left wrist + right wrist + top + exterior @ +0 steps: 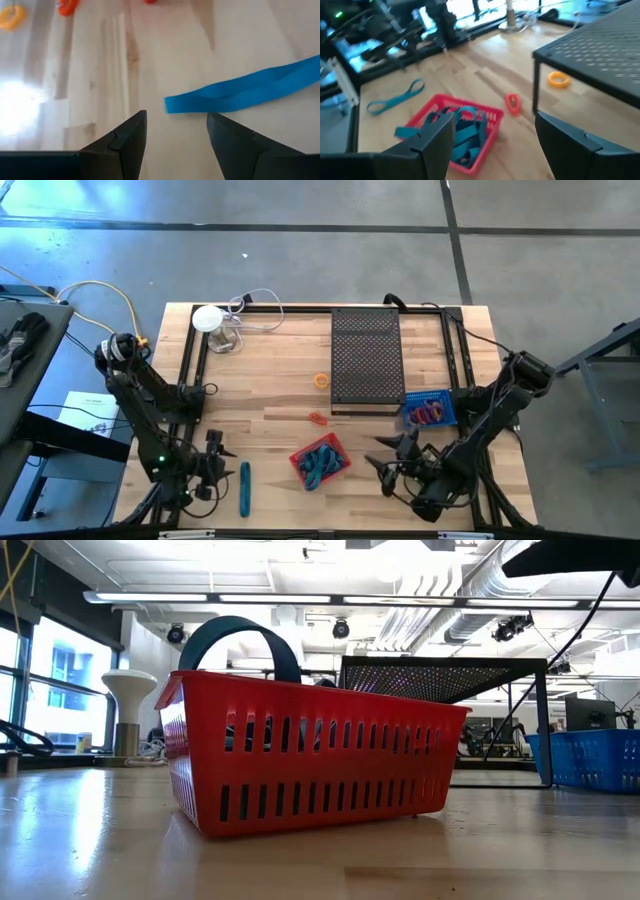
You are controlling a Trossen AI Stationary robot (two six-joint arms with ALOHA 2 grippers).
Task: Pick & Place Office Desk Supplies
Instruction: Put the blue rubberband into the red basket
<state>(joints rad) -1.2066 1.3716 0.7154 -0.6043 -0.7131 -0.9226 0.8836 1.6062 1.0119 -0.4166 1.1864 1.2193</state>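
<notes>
Both grippers were in the air at the near edge of the wooden table. On the left side, the left gripper had its fingers spread apart and held nothing; its wrist view showed one end of the teal band just in front of the fingertips, not touching them. In the high view this teal band lay flat on the wood, just beside that gripper.

On the right side, the right gripper was also wide open and empty, and it pointed toward the red basket, which stood near the table's front middle with teal and blue bands inside. A small red loop lay between this basket and the black perforated tray. An orange ring lay just beside the tray's left edge. The blue basket with coloured loops stood at the tray's near right corner. A white round object with a cable was at the far left.
</notes>
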